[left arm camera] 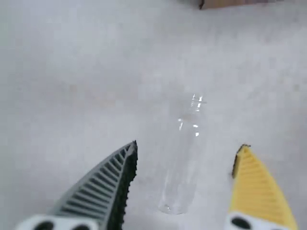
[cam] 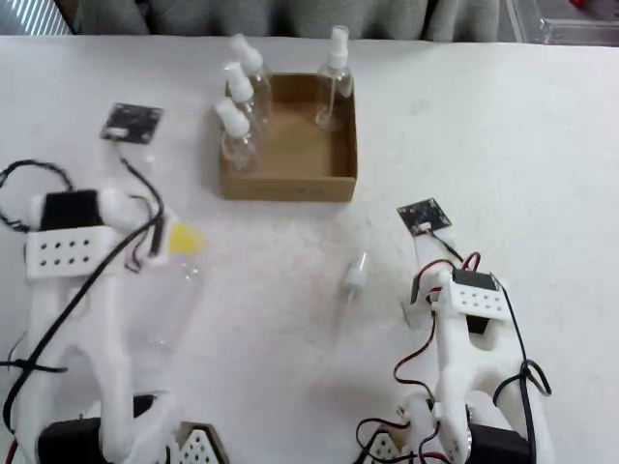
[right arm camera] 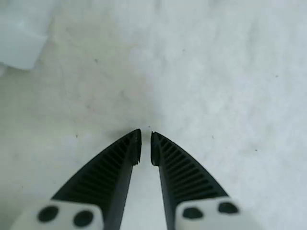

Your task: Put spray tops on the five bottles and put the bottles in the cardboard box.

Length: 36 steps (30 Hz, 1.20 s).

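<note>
Four spray-topped bottles (cam: 237, 130) stand in the cardboard box (cam: 290, 184). The left gripper (left arm camera: 189, 145) is spread wide over a fifth, topless bottle (left arm camera: 184, 167) lying on the table (cam: 503, 145). A loose spray top (cam: 356, 275) lies near the right gripper (right arm camera: 146, 135), which is pressed together and empty.

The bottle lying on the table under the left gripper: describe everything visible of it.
The bottle is clear, plastic by its look, with a round body and a narrow open neck with nothing fitted on it. It lies on its side on the white table. The left gripper is open above it, a finger on each side, neither touching it.
</note>
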Each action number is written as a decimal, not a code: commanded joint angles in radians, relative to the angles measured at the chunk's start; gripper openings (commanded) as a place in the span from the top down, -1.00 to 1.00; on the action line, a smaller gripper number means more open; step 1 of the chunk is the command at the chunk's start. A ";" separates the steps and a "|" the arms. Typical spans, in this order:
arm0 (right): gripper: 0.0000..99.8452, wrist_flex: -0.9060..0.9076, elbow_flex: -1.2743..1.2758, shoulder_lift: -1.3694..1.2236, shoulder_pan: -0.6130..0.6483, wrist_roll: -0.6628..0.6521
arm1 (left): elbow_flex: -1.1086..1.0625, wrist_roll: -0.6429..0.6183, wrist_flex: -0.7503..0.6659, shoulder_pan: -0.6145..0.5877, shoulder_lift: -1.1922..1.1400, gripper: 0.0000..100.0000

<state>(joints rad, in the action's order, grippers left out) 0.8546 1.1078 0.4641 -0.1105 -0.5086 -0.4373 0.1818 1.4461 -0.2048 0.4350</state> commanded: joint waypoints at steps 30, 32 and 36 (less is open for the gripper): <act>0.96 -0.007 0.008 0.015 0.004 -0.002 | -0.565 0.256 -0.450 -0.136 0.012 0.96; 0.96 -0.007 0.008 0.015 0.002 -0.002 | -0.578 0.236 -0.440 -0.081 0.012 0.92; 0.97 -0.005 0.008 0.015 0.002 -0.002 | -0.578 0.110 -0.388 0.024 0.015 0.93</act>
<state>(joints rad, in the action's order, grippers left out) 0.8546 1.1216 0.4641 -0.1105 -0.5086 -1.0219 0.3982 1.0242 -0.2831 0.4381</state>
